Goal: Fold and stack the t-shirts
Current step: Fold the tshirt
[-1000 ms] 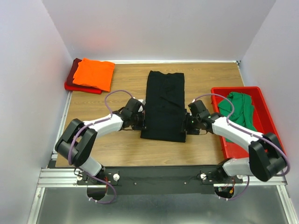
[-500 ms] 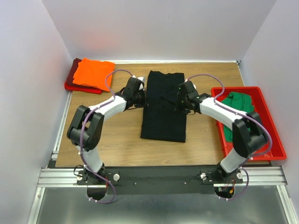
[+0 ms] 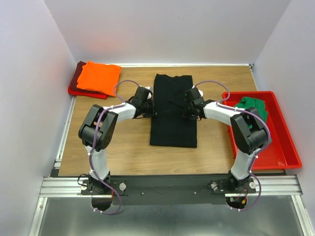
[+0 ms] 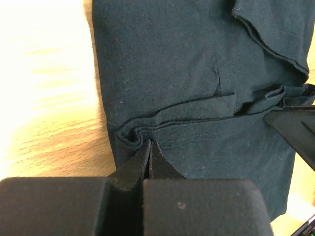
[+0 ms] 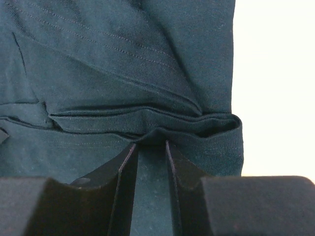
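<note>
the black t-shirt (image 3: pixel 172 125) lies flat mid-table (image 3: pixel 128 147), folded to a long narrow strip, with a crosswise ridge of bunched cloth about halfway up. the left tool (image 4: pixel 149 146) sits at the strip's left edge, its jaws pressed together to a point right under the rolled end of that ridge. whether any cloth is caught between the tips is hidden by the tool's own body. the right tool (image 5: pixel 149 145) sits at the opposite edge, jaws narrowly apart, with the ridge peaked up at the tips. it is hard to make out whether they actually bite it or only rest against it. from above, both tools' tips are lost against the dark cloth. at the far left corner the orange t-shirt (image 3: pixel 100 77) lies folded on the dark red t-shirt (image 3: pixel 75 81), which shows only as a rim. the green t-shirt (image 3: pixel 253 108) is crumpled in the red bin (image 3: pixel 275 152), partly behind the right arm.
</note>
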Robot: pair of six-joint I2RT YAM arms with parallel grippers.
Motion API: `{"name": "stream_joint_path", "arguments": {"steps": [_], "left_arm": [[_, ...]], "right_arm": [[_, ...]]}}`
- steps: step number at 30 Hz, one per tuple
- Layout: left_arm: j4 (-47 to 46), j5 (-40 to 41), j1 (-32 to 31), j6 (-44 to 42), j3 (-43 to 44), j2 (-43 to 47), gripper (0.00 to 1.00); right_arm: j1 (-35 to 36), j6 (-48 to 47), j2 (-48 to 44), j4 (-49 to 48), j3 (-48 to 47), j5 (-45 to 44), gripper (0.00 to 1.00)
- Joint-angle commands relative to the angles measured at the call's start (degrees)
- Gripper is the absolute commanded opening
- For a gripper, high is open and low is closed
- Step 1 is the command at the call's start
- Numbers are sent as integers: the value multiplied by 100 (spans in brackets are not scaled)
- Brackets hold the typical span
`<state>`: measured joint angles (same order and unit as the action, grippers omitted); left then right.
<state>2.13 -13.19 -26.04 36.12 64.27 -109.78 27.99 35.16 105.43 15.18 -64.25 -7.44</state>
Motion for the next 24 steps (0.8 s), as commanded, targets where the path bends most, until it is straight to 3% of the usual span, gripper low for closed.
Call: {"name": "stream_joint_path", "arguments": {"steps": [1,7,10,13,17,24], "left_arm": [[-20,62,11,62,-125,-9,1],[173,-8,29,-52,164,298,2],[402,-26,38,-228,191,684,17],[551,-113,29,-438,-247,1247,27],[683,-482,-32,-492,-1152,1897,28],[1175,-387,-445,-45,-2410,3023,31]], "right_arm": [[-83,-114,-101,-77,185,5,36],[-294,-202,-820,-15,167,497,38],[-329,-255,-1226,161,324,560,43],[-329,-255,-1813,590,666,1232,47],[-320,-71,-2288,907,1466,2174,46],[-267,149,-3343,1575,2548,2221,46]]}}
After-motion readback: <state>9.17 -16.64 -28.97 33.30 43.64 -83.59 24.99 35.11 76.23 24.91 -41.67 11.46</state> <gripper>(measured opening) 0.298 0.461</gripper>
